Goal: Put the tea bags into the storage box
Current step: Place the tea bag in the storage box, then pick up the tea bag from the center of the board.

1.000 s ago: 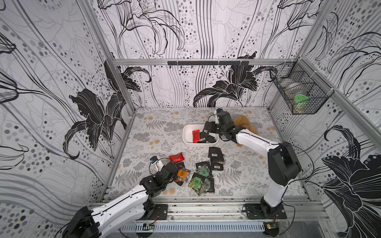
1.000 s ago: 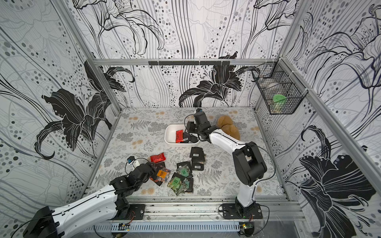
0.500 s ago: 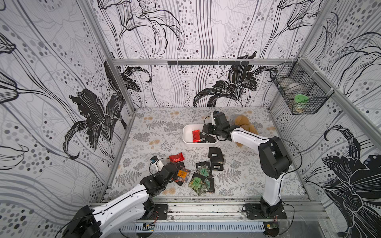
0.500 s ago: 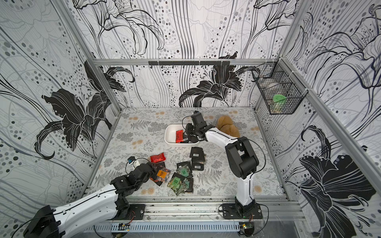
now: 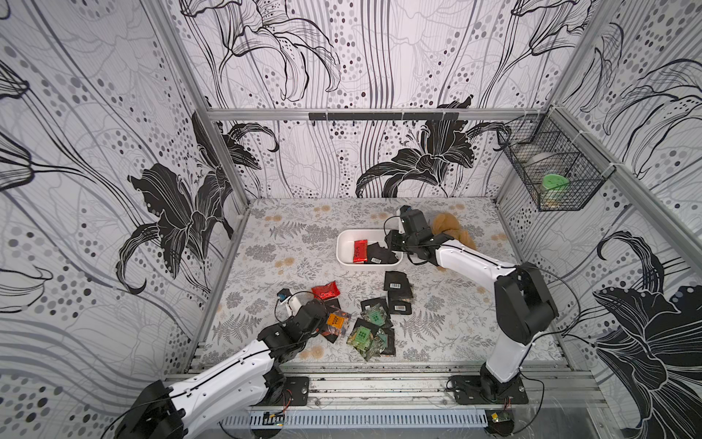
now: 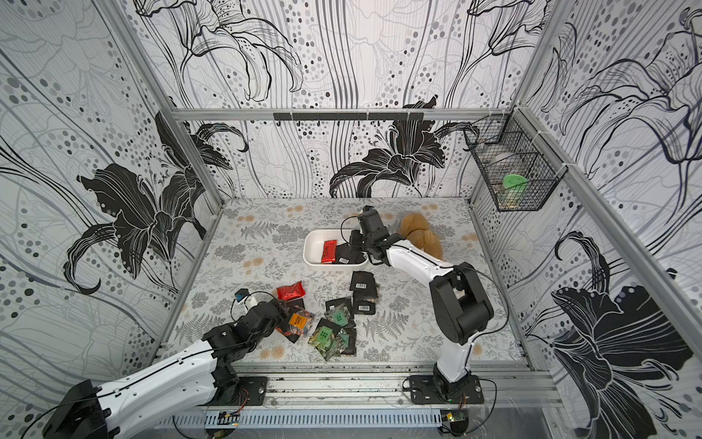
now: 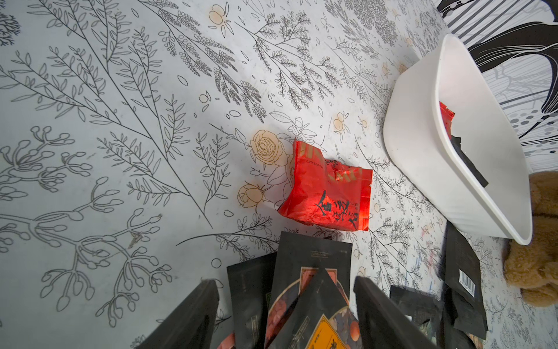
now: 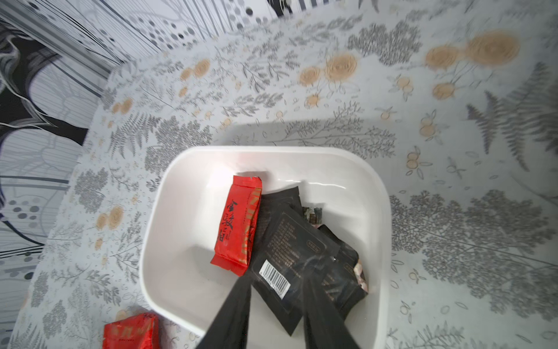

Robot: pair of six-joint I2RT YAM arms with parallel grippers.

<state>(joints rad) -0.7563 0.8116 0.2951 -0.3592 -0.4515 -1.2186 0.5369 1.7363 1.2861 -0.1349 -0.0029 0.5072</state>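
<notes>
Storage box (image 5: 343, 247) noted mid-tabletop, toward the far edge, with one red and a few black tea bags (image 8: 238, 223) inside.

Right gripper (image 8: 276, 278) is seen with jaws parted, low over the barcode sachet (image 8: 290, 241). On withdrawal the foil could be snagged and dragged over the rim, or the light box shoved.

Left gripper (image 7: 285, 281) is spread wide astride an orange-labelled sachet (image 7: 314, 320) in the overlapped pile (image 5: 368, 330) near the front edge. Two could be pinched together, or slick foil lost.

In the right wrist view a red sachet (image 8: 129, 331) beside the box (image 8: 181, 287) is cut by the edge. The plush (image 7: 540, 263) is cropped in the left wrist view.
</notes>
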